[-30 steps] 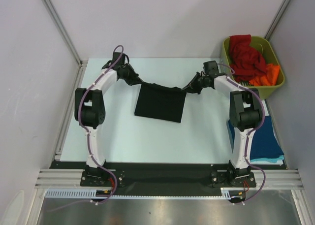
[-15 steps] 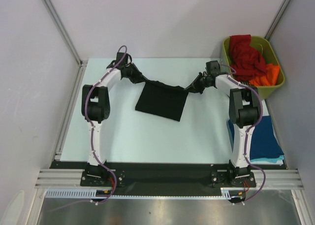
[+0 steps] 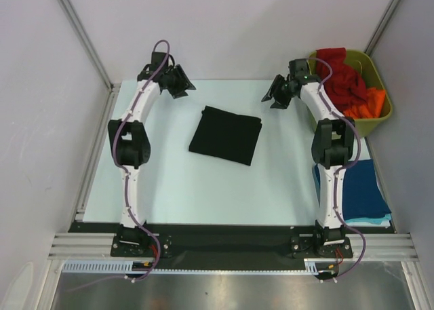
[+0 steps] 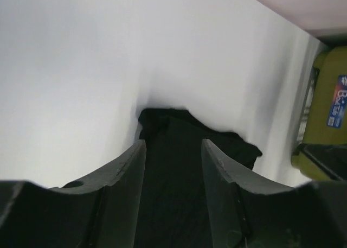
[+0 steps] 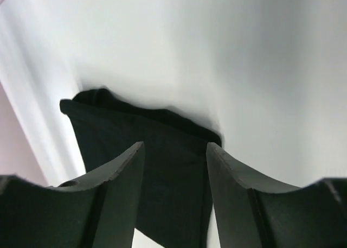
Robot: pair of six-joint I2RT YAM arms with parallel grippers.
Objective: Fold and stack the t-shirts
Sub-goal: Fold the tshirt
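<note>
We see black t-shirt (image 3: 226,134) folded flat on table (image 3: 169,181). Left gripper (image 3: 183,86) and right gripper (image 3: 273,96) both spread, empty, clear of cloth.

Closed in by plain white walls (image 3: 224,25) at the back and both sides, with grey metal posts (image 3: 81,35) slanting up from the far corners. Below, a pale table (image 3: 169,188), edged in front by a black strip (image 3: 224,237), an aluminium rail (image 3: 81,245) and a brushed steel sheet (image 3: 224,289). Lit softly and evenly.
</note>
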